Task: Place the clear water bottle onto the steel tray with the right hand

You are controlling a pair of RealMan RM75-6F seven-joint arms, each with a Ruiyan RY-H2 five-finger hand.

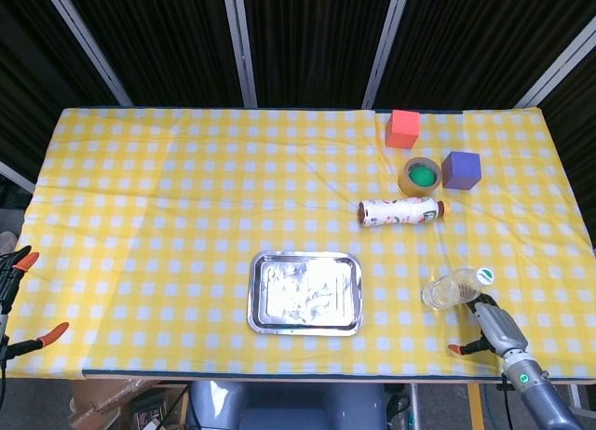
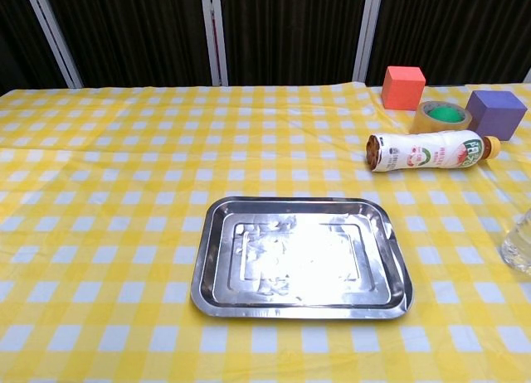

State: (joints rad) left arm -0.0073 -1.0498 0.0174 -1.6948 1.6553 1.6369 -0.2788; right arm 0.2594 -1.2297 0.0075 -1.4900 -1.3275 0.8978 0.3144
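two bottles (image 1: 400, 210) (image 1: 453, 288), two cubes (image 1: 403, 128) (image 1: 461, 169), one tray (image 1: 304, 292), one tape roll (image 1: 420, 175)

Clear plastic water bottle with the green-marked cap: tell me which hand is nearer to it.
Right. The right hand sits just below the clear plastic water bottle at the table's near edge, its fingers touching it. The left hand is at the far left edge, beyond the steel tray.

Head view looks steeply down over the whole table (image 1: 140, 169); chest view sits lower, nearer, sharing the steel tray (image 1: 304, 326) (image 2: 203, 296).
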